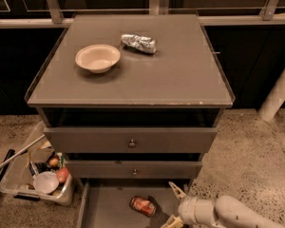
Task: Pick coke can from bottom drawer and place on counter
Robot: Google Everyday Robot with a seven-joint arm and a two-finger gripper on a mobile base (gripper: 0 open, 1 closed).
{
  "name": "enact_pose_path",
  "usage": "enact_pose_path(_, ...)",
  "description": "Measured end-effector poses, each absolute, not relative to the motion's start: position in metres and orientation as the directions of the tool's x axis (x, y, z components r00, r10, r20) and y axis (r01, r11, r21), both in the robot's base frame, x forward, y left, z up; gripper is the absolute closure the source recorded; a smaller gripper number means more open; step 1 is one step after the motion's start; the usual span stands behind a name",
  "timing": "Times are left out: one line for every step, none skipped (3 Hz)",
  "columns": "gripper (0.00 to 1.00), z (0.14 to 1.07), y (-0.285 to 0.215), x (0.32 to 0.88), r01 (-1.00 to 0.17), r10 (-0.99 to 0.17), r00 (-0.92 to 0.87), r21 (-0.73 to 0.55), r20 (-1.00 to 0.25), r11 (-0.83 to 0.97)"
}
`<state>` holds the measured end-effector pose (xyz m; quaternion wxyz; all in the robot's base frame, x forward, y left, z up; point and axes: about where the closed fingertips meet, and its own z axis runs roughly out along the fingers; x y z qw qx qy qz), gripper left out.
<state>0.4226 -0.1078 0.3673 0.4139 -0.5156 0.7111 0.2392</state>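
A clear plastic bin of oddments sits on the floor at the left; on the counter a cream bowl stands toward the left edge, a crumpled foil packet nearer the back edge; the coke can lies on its side mid-floor in the open bottom drawer; just right of it hangs the gripper, fingers spread, holding nothing.

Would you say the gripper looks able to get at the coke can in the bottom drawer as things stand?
Probably yes: the bottom drawer stands open, the coke can lies on its floor, and the open gripper hangs just beside it with nothing between them.
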Motion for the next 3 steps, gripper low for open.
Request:
enact_pose_path(0.00, 0.301, -0.086, 0.431, -0.927, -0.560, -0.081, -0.144, -0.825, 0.346)
enact_pose_path(0.00, 0.296, -0.080, 0.432, -0.929, -0.552, -0.084, -0.134, -0.830, 0.344)
enact_pose_path(0.00, 0.278, -0.066, 0.438, -0.927, -0.554, -0.088, -0.136, -0.828, 0.351)
